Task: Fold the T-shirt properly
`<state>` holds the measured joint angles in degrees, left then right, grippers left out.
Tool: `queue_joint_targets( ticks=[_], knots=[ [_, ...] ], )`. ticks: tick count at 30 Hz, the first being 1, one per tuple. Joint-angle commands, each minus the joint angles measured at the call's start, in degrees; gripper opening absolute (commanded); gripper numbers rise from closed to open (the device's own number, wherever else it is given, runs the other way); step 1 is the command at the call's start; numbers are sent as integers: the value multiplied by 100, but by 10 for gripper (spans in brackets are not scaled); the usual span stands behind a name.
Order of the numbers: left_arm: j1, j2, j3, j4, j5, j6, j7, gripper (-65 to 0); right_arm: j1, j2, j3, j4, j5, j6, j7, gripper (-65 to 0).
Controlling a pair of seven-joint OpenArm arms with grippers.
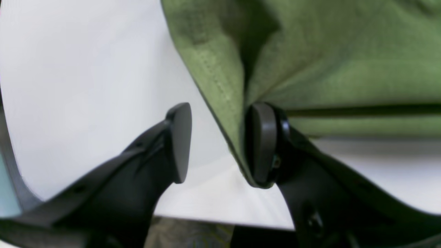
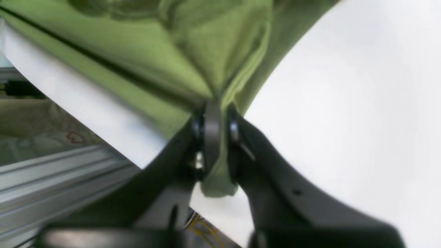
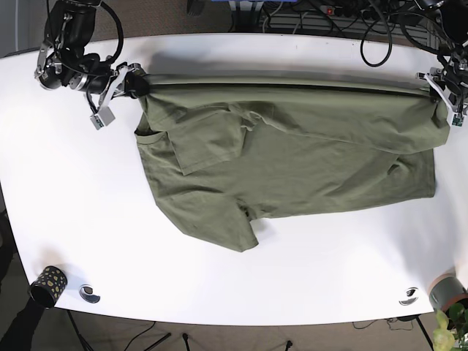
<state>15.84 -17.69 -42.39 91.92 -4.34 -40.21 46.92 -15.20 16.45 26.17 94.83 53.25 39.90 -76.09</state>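
Note:
The olive-green T-shirt (image 3: 292, 161) lies partly folded on the white table (image 3: 219, 292). Its back edge is stretched in a straight line between my two grippers. My right gripper (image 3: 131, 82) is at the back left and is shut on a bunched corner of the shirt (image 2: 193, 51), with fabric poking out below the pads (image 2: 212, 131). My left gripper (image 3: 446, 91) is at the back right. In the left wrist view it (image 1: 220, 137) stands open, and the hemmed shirt edge (image 1: 220, 86) hangs against the right-hand pad (image 1: 262, 141) only.
A black dotted cup (image 3: 48, 284) and a small round object (image 3: 89, 293) sit at the front left. Another small round object (image 3: 408, 296) and a grey cup (image 3: 446, 291) sit at the front right. Cables (image 3: 380, 29) run along the back edge.

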Motion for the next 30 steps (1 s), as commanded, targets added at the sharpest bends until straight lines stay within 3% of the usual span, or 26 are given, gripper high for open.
queue_joint_targets(
  ticks=[1,5,9,16,22,26,30],
  knots=[
    [144,-292,-82,87,-28,21,-63,-376,4,109,33,113,103,10,80,-550],
    [329,-424,-99,105,-107,21,-72,-272,-67,179,227,438,103,10,80,-368],
    [557,-503,-354,131,-696,21,-72,-237,-111,92,314,790,103,10,80,-255],
    [759,-785,-530,289,-2357,21,-45,-236,267,-49,288,834,103,10,80,-236],
    [794,-1075,-627,676,-3544,21,596,-240,540,-84,279,843,103,10,71,-235],
    [715,-1119,-829,773,-3931,21,799,-240,698,-111,279,825,50,10,80,-236],
    [232,-1119,-706,755,-3764,21,842,-240,1111,-251,279,342,-161,10,106,-239]
  ],
)
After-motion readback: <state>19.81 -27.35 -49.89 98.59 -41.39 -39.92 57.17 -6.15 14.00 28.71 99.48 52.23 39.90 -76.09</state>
